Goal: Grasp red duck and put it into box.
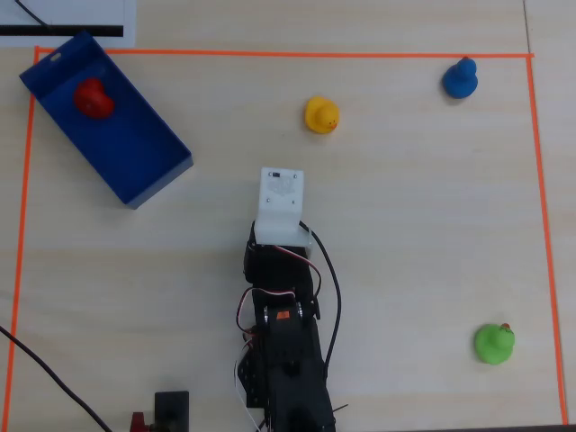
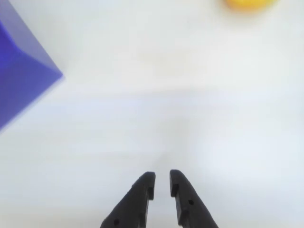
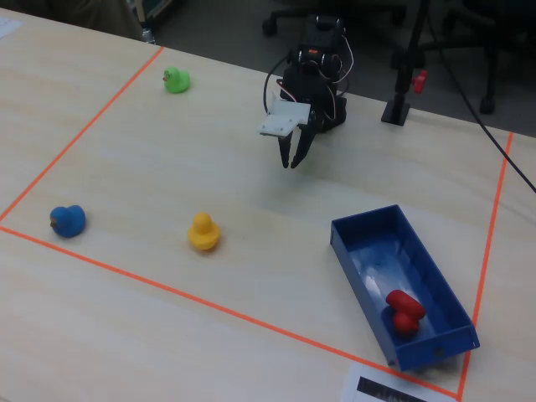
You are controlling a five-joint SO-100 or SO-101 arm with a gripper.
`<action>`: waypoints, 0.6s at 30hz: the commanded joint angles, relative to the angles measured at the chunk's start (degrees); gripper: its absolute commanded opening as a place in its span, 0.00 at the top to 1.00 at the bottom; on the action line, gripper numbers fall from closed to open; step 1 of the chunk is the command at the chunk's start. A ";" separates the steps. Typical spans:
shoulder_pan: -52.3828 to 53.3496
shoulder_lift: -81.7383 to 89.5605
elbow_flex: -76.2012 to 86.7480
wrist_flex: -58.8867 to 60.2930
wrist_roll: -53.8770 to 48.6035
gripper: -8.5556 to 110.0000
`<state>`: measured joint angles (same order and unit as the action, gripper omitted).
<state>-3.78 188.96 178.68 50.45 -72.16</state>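
The red duck (image 1: 93, 97) lies inside the blue box (image 1: 144, 153) at the upper left of the overhead view; in the fixed view the duck (image 3: 404, 311) rests near the near end of the box (image 3: 368, 251). One blue corner of the box (image 2: 19, 76) shows at the left of the wrist view. My gripper (image 3: 293, 159) hangs above bare table near the arm's base, well away from the box. In the wrist view my gripper (image 2: 162, 179) is empty, its jaws nearly closed with a thin gap.
A yellow duck (image 1: 321, 115) sits ahead of the gripper, a blue duck (image 1: 460, 79) at the far right, a green duck (image 1: 493, 344) at the near right. Orange tape (image 1: 270, 53) frames the work area. Cables and a black stand (image 1: 171, 409) lie by the base.
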 commanded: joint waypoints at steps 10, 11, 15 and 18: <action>1.41 0.79 -0.44 20.21 0.88 0.93; 1.41 0.79 -0.44 22.59 0.70 0.93; 2.81 0.79 -0.44 24.26 2.55 0.92; 4.39 0.79 -0.44 24.43 2.55 0.89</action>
<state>-0.62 190.20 178.68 73.48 -70.22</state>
